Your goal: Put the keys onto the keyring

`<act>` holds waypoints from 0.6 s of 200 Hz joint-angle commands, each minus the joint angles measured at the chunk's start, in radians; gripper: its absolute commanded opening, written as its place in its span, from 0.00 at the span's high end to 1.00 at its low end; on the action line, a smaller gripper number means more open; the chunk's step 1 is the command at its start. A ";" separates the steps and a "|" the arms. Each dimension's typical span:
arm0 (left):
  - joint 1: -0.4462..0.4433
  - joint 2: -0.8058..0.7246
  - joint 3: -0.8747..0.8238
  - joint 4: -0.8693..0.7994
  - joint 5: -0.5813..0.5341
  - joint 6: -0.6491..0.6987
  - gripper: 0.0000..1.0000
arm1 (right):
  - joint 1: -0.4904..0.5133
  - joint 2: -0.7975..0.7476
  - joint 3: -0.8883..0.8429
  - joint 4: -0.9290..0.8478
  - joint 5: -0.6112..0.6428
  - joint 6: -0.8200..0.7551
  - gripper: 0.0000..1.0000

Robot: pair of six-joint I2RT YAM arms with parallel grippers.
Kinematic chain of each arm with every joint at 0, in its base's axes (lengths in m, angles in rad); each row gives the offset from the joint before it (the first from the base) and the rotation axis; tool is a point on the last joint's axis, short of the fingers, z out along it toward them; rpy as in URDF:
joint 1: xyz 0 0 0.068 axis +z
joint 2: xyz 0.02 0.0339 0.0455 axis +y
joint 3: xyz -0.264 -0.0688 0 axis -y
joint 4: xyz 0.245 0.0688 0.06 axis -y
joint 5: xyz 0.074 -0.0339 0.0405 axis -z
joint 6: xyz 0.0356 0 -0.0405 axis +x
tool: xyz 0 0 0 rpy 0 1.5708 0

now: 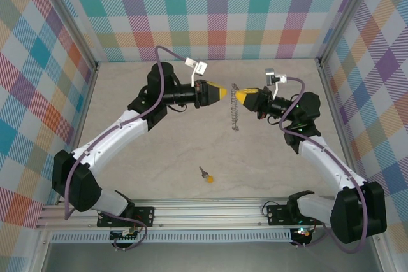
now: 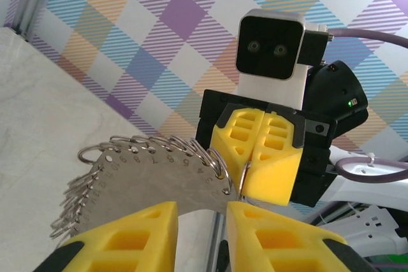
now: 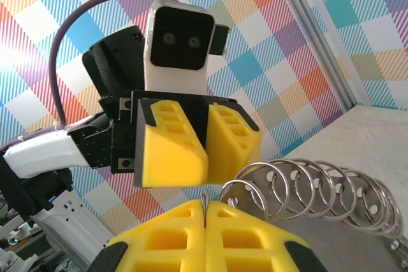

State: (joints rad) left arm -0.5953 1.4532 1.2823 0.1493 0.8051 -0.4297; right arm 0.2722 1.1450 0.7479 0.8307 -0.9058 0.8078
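The keyring (image 1: pixel 234 116) is a silvery bunch of split rings on a numbered metal plate (image 2: pixel 146 176), and it hangs in the air between my two grippers. My right gripper (image 1: pixel 238 96) is shut on the end ring; the ring's edge stands up between its yellow pads (image 3: pixel 205 211). Facing it, my left gripper (image 1: pixel 224 92) sits a finger's width away with its jaws a little apart and nothing between them (image 2: pixel 203 211). The plate's corner sits just past the left fingertips. The key (image 1: pixel 206 174), tiny with a yellow-orange head, lies on the table near the front middle.
The beige tabletop (image 1: pixel 159 151) is walled by checkered panels at the back and sides. An aluminium rail (image 1: pixel 204 211) with both arm bases runs along the near edge. The rings (image 3: pixel 319 183) trail down toward the table under the right gripper.
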 commanded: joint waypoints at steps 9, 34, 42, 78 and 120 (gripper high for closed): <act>-0.012 0.004 0.035 0.081 0.059 -0.010 0.75 | 0.015 0.001 0.029 0.075 -0.002 0.015 1.00; -0.020 -0.001 0.029 0.098 0.065 -0.012 0.75 | 0.022 0.001 0.032 0.076 0.000 0.019 1.00; -0.024 -0.003 0.030 0.098 0.065 -0.011 0.75 | 0.024 0.001 0.033 0.076 0.002 0.019 1.00; -0.041 0.001 0.036 0.102 0.074 -0.012 0.76 | 0.029 -0.001 0.034 0.075 0.004 0.021 1.00; -0.053 0.006 0.037 0.106 0.074 -0.008 0.76 | 0.031 -0.005 0.033 0.075 0.005 0.021 1.00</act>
State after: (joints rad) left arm -0.6315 1.4593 1.2869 0.2161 0.8558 -0.4370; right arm 0.2962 1.1484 0.7479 0.8379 -0.9051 0.8238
